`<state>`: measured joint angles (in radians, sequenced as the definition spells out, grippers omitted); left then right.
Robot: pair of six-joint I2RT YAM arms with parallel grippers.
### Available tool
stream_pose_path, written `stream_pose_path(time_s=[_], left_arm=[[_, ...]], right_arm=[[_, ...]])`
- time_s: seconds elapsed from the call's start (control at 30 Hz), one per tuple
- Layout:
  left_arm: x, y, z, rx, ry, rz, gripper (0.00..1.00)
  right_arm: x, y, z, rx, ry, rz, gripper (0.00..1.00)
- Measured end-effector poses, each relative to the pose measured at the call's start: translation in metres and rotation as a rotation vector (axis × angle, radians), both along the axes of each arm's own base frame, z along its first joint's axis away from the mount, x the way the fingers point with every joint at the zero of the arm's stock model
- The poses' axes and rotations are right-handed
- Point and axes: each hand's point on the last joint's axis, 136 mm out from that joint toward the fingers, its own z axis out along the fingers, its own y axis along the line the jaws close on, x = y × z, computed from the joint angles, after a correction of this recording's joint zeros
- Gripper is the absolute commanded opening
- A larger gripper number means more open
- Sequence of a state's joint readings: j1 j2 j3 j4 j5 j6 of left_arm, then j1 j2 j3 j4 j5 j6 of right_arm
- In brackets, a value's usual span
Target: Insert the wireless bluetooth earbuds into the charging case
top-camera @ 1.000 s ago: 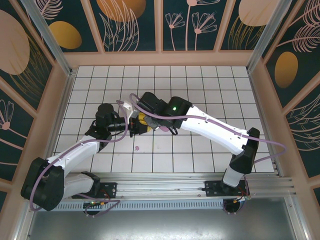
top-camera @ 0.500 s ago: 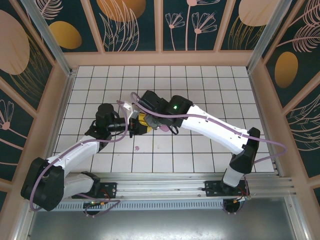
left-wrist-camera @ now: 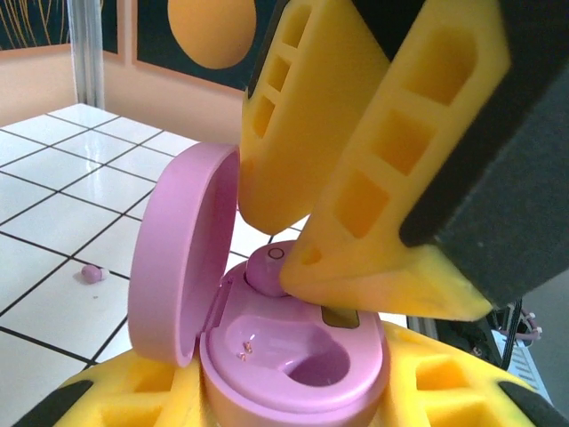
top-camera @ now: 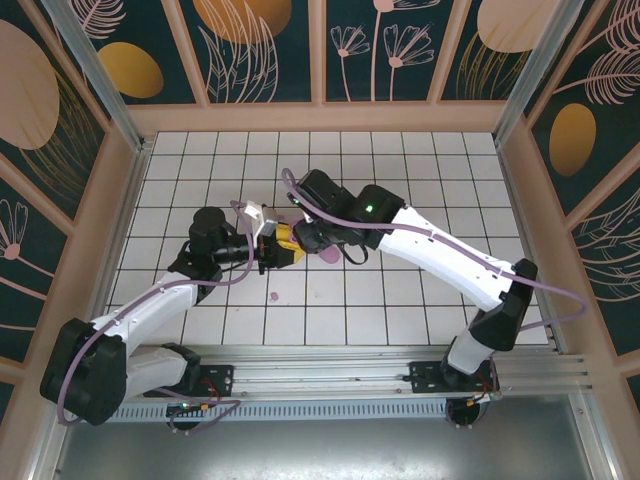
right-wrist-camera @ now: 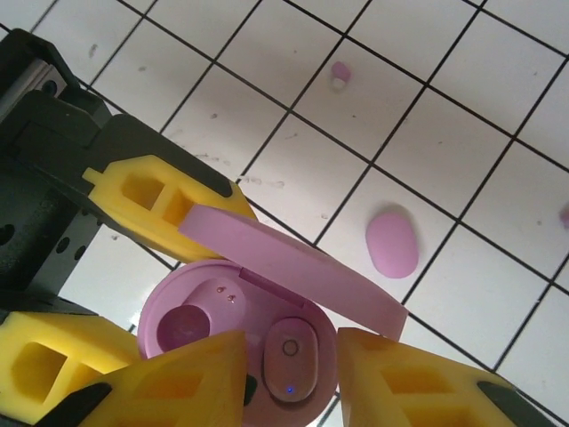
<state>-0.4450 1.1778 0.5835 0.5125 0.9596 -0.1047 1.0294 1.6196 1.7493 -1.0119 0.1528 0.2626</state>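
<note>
1. The white tiled table (top-camera: 400,300) carries everything; the two arms meet left of its middle.
2. The left tool (top-camera: 272,250) is clamped on the open pink-purple plastic charging case (left-wrist-camera: 284,409). Its yellow foam fingers (right-wrist-camera: 156,200) press the case's base from two sides, with the round lid tipped up to the left in the left wrist view.
3. The right tool (top-camera: 300,240) reaches down into the case from above. Its yellow fingers (right-wrist-camera: 191,378) stand a narrow gap apart on either side of one earbud. In the left wrist view one tip seems to touch it, while the right wrist view shows a sliver of space on each side, so I cannot tell whether it pinches.
4. One flat pink-purple oval (right-wrist-camera: 392,243) lies on the table just right of the case.
5. Of the small pink-purple wireless bluetooth earbuds, three can be counted.
   - The seated earbud (right-wrist-camera: 288,354) sits in one of the case's two wells, a blue dot lit on it. The other well, with tiny gold pins, holds none.
   - The two loose earbuds lie on tiles near the case.
</note>
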Motion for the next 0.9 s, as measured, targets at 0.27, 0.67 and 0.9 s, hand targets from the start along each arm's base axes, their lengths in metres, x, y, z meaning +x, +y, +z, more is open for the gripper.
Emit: stream_pose_path(time_s=[0.27, 0.67, 0.9], left_arm=[[0.0, 0.0, 0.003, -0.006, -0.019, 0.002, 0.0], [0.002, 0.001, 0.009, -0.016, -0.047, 0.016, 0.0], [0.002, 0.001, 0.01, -0.019, -0.049, 0.018, 0.0]], right_arm=[[0.006, -0.017, 0.009, 0.153, 0.027, -0.086, 0.33], [-0.004, -0.021, 0.033, 0.397, 0.013, -0.093, 0.35], [-0.008, -0.013, 0.03, 0.424, 0.041, -0.07, 0.33]])
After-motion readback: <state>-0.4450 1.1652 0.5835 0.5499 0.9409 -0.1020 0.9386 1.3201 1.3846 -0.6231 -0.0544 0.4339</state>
